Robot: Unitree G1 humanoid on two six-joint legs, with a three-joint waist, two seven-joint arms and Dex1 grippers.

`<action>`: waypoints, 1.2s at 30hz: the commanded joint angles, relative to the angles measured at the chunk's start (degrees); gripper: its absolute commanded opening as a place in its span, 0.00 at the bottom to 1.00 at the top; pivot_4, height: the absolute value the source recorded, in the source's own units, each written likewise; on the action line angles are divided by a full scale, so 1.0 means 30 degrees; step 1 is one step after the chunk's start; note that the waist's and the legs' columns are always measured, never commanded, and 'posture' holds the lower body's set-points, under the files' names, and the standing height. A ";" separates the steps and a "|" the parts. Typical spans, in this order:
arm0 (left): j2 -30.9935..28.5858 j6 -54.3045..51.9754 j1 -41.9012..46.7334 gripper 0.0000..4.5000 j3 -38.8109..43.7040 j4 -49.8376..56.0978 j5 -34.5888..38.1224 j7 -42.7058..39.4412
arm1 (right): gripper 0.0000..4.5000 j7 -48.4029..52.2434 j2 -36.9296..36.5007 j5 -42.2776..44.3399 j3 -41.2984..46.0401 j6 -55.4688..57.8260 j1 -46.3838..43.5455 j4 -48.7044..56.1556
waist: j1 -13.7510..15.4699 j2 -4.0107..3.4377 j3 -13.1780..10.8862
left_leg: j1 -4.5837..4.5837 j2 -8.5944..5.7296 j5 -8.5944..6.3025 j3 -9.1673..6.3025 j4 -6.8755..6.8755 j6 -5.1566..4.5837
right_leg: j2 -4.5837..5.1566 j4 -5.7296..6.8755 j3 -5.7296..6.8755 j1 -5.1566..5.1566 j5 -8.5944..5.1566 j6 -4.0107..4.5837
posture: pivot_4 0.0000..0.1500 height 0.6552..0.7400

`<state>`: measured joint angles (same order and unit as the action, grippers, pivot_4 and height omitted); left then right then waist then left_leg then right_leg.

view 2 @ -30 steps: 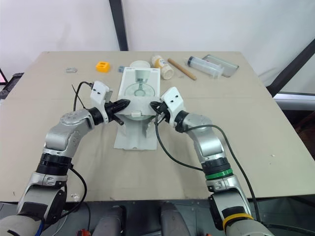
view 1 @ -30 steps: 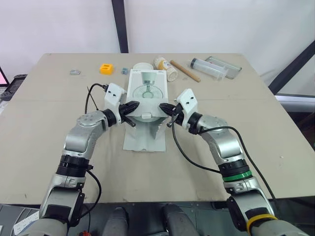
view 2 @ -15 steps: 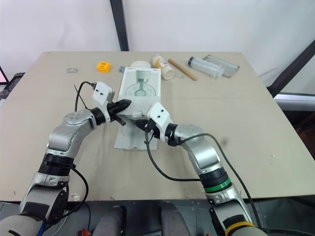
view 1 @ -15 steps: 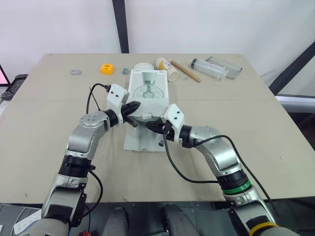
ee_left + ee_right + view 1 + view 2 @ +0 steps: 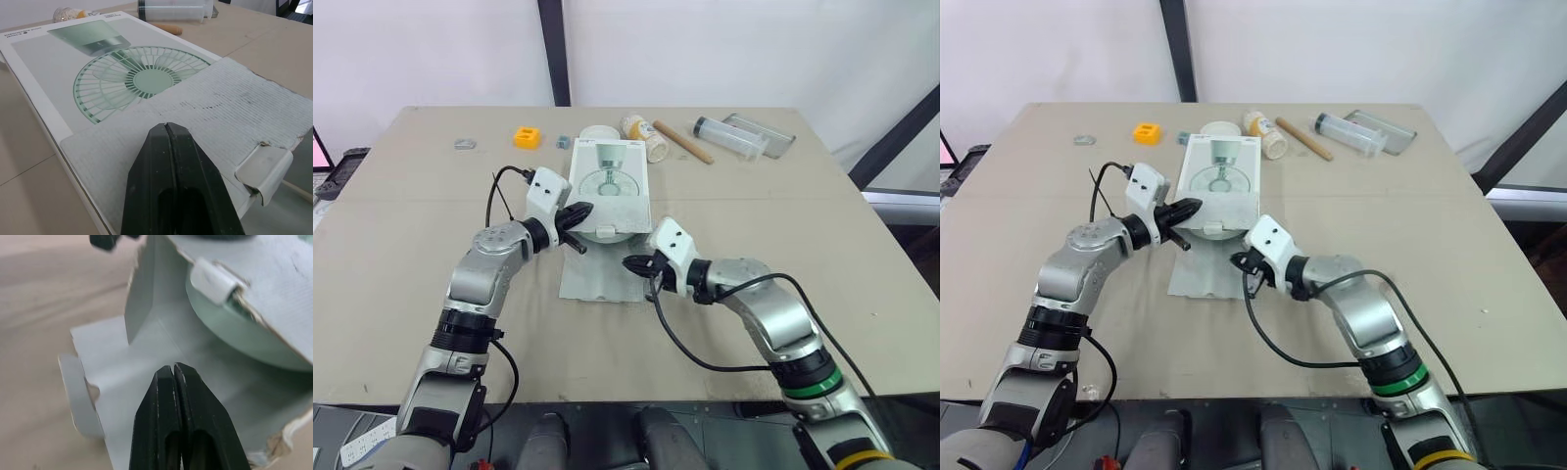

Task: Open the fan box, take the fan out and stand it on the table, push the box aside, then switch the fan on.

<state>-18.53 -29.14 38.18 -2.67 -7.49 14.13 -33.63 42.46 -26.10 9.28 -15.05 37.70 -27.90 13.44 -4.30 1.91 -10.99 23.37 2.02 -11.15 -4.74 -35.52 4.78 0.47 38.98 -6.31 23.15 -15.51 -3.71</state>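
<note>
Cardboard fan box [image 5: 610, 186] is lying open, green fan [image 5: 605, 233] showing. Left gripper [image 5: 579, 212], pinched together, is sitting at its side. Right gripper [image 5: 631, 264], likewise together, needs opening before gripping the fan.

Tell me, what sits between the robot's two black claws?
The open end of the fan box, its flap flat on the table, seen in the head views.

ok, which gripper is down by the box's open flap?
The right gripper, fingers shut, over the right part of the flap lying flat on the table. The left gripper, also shut, is farther back at the fan box's left side.
</note>
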 commanded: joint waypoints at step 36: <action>0.0080 -0.0681 -0.0374 0.00 -0.0403 0.0405 -0.0122 -0.0336 | 0.01 -0.2978 0.1388 -0.1861 0.1861 -0.5455 -0.1535 -0.5426 | -0.0001 0.0002 0.0001 | -0.0005 -0.0002 0.0000 0.0003 -0.0002 0.0000 | 0.0001 -0.0001 -0.0004 -0.0005 0.0026 0.0043 | 1.00 1.00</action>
<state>-18.62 -30.35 37.88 -2.86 -6.20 13.97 -34.28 33.57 -22.23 3.85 -9.80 22.93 -30.83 -3.63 -4.30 1.92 -10.98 23.35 2.02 -11.15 -4.73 -35.53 4.78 0.47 38.98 -6.33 23.14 -15.43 -3.57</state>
